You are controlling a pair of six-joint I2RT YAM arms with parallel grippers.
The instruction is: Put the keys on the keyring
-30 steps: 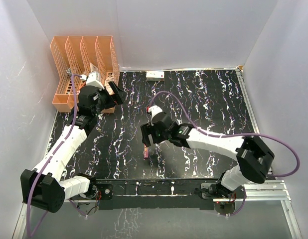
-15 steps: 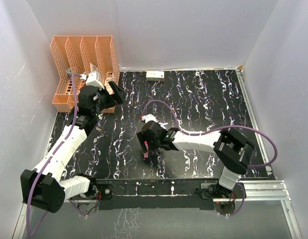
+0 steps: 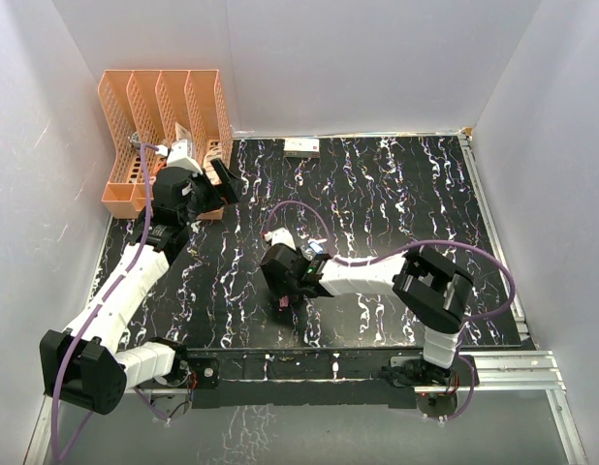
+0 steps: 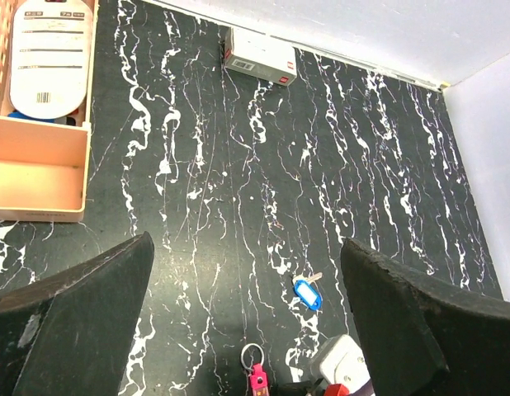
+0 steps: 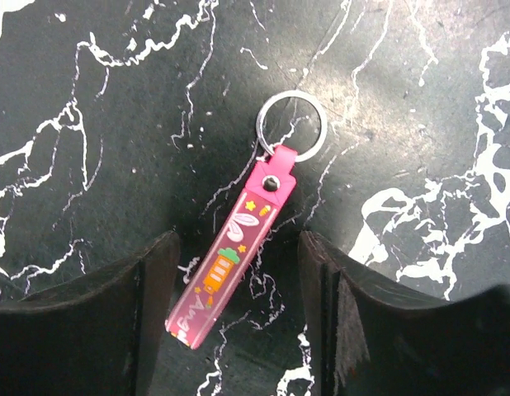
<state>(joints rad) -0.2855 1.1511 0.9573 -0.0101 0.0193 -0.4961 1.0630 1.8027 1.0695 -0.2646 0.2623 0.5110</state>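
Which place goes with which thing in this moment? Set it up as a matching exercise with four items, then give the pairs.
Things:
1. keyring
2. blue-headed key
3. small white box
4. orange file rack

Places:
A. far left corner of the table
B. between the fingers of the open right gripper
C. alone at the far edge
D. loose on the marbled surface near the keyring, ungripped

Pairs: 1-B, 2-D, 3-C, 4-A
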